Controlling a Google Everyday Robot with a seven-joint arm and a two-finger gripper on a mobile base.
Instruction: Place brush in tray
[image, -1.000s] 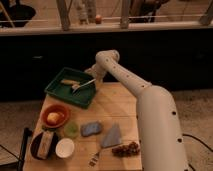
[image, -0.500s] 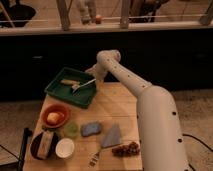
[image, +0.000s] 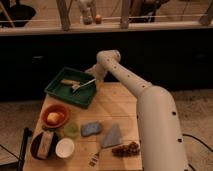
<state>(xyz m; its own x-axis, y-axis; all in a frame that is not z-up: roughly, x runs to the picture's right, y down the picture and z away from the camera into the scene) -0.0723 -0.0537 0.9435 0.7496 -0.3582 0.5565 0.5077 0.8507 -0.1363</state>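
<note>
The dark green tray (image: 56, 90) sits at the table's far left corner. The brush (image: 84, 85), a slim whitish stick, lies slanted over the tray's right half, its pale head low inside the tray and its handle rising toward the right rim. My gripper (image: 94, 76) hangs at the upper end of the handle, just above the tray's right rim. A tan-yellow oblong piece (image: 69, 82) lies in the tray to the left of the brush.
On the wooden table (image: 120, 107) stand an orange bowl (image: 55, 116), a small green cup (image: 71, 130), a blue sponge (image: 91, 128), a grey cloth (image: 112, 135), a dark cluster (image: 126, 148), a fork (image: 94, 158), a white bowl (image: 65, 147) and a dark bowl (image: 42, 144).
</note>
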